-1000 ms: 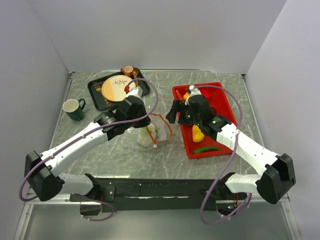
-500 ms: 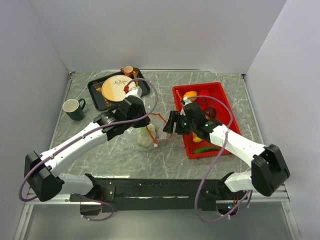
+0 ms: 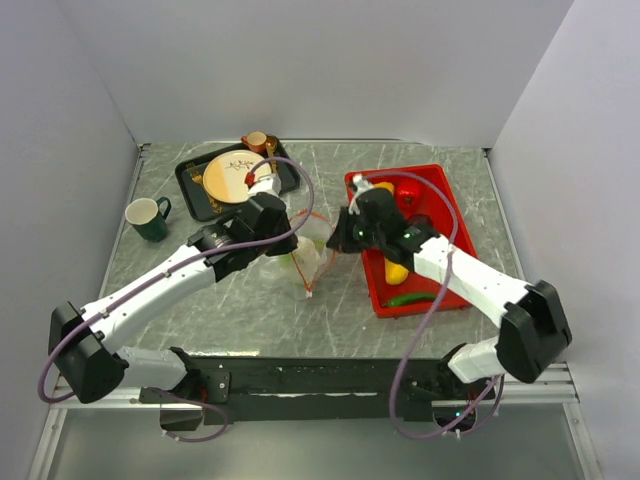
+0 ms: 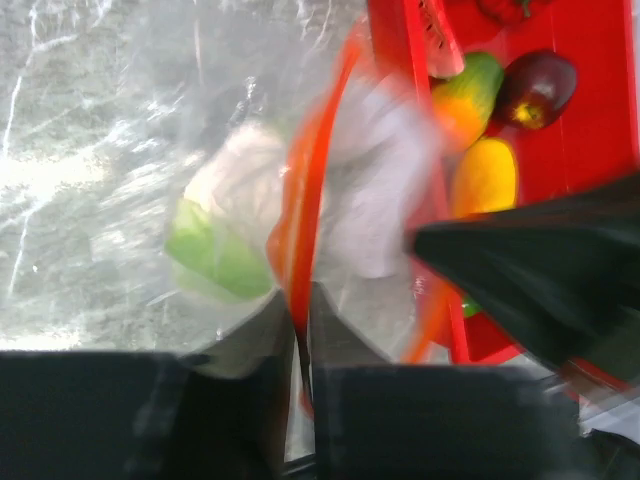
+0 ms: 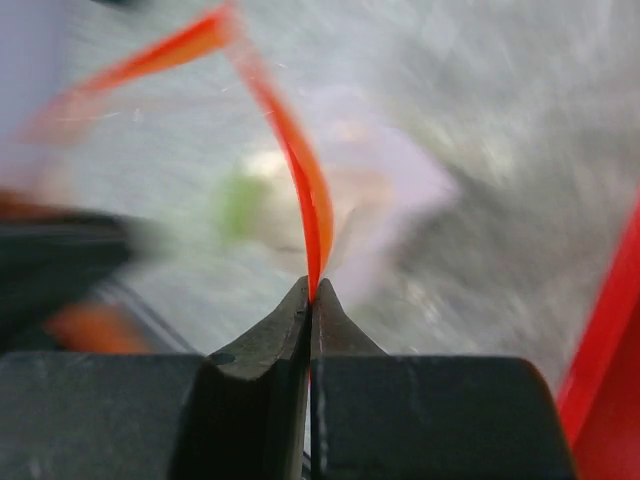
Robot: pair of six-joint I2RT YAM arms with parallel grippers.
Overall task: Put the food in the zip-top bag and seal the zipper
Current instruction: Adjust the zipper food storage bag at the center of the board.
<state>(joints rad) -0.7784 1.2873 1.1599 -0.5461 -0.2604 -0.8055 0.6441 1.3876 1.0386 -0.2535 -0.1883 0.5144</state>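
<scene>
Green mug (image 3: 148, 217) sits far left of the red tray (image 3: 436, 205). The black tray (image 3: 192, 188) with the beige plate (image 3: 234, 176) is left of the red tray, toward the back.

Left gripper (image 4: 300, 298): jaws closed, pinching the zipper (image 4: 312, 190) on the side of the mouth farther from the red tray.

Zip-top bag (image 3: 312, 252) is on the table just left of the red tray, with its mouth lifted between the two grippers. Its edge nearest the red tray sits a little left of the tray's left wall. The white-green cauliflower (image 4: 225, 228) is inside the bag, seen through the plastic. Wrist views are motion-blurred, so I can't tell how wide the mouth gapes.

Right gripper (image 5: 310, 292): jaws closed on the zipper at the end nearer the red tray, just left of the tray's left rim.

In the red tray:
- back: orange (image 3: 384, 187) and red pepper (image 3: 408, 193)
- middle: red-green mango (image 4: 470, 92) and dark purple fruit (image 4: 538, 86), side by side
- nearer the front: yellow mango (image 3: 396, 271)
- front edge: green chili (image 3: 410, 298)
</scene>
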